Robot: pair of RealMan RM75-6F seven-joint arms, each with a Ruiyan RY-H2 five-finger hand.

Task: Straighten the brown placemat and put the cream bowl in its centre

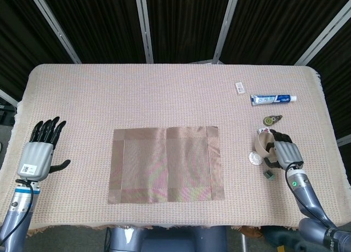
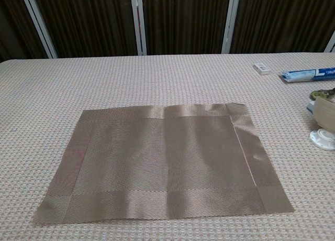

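The brown placemat [image 1: 165,164] [image 2: 165,160] lies flat in the middle of the table, its edges roughly square to the table's edges. Right of it stands the cream bowl [image 1: 264,144], cut off by the right border of the chest view [image 2: 325,113]. My right hand [image 1: 284,151] is held back up against the bowl's right wall, its dark fingers [image 1: 278,135] at the rim; whether they close on the bowl is not visible. At the table's left edge my left hand [image 1: 39,152] hovers with fingers spread, holding nothing. Neither hand shows in the chest view.
Behind the bowl lie a toothpaste tube [image 1: 273,99], a small white box [image 1: 239,87] and a round greenish item [image 1: 270,120]. A white cap [image 1: 255,158] and a small dark cube [image 1: 269,175] sit right beside the bowl and my right hand.
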